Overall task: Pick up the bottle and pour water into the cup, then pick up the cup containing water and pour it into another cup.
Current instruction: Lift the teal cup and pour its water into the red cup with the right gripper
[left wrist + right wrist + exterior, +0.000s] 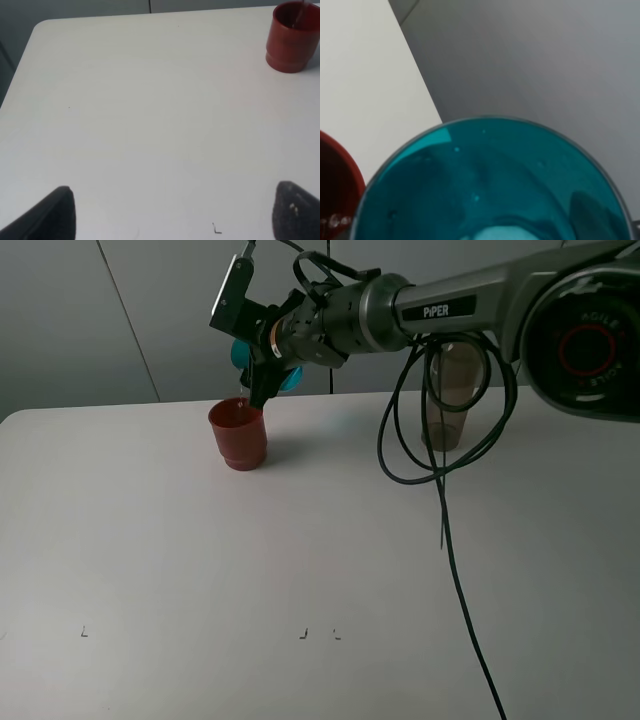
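My right gripper (pixel 263 370) reaches across to the left and is shut on the teal cup (pixel 291 378). It holds the cup tipped on its side just above the red cup (pixel 238 435). A thin stream of water runs into the red cup (pixel 291 37). The right wrist view is filled by the teal cup's translucent bottom (pixel 490 185), with the red cup's rim (pixel 337 185) at the left edge. The smoky bottle (pixel 447 405) stands upright at the back right, partly behind the arm and cables. My left gripper (pixel 175 212) is open and empty, high over the table, well short of the red cup.
The white table (pixel 300 560) carries small pencil marks near the front (pixel 303 634). A black cable (pixel 445 530) hangs from the right arm across the table's right half. A grey wall stands behind the table.
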Tool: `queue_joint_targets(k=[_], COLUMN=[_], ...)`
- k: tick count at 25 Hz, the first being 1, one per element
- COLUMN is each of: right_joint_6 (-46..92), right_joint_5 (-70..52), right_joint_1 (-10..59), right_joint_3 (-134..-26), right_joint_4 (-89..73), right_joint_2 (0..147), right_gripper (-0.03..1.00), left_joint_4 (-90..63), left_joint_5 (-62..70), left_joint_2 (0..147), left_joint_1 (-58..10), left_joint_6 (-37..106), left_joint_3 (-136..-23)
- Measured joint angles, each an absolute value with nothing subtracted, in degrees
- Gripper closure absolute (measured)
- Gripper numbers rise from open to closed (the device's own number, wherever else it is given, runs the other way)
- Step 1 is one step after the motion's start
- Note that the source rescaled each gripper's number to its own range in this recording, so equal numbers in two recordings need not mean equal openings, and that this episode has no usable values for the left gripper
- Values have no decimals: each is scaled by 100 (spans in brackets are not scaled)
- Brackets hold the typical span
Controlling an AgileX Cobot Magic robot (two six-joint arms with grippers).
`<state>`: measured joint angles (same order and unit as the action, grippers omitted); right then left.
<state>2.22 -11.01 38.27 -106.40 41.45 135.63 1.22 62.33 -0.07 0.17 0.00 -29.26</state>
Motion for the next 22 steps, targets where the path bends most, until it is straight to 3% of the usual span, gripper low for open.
queue_joint_targets(k=[22], right_joint_6=[793], right_joint_5=[-1630], right_joint_1=[3924], right_joint_3=[-10640], right_joint_4=[4360], right_joint_2=[13563], right_gripper=[89], left_joint_4=[122], left_joint_5=[6233], left_joint_2=[-7], left_joint_1=[17], left_joint_6=[0], left_joint_3=[-2926])
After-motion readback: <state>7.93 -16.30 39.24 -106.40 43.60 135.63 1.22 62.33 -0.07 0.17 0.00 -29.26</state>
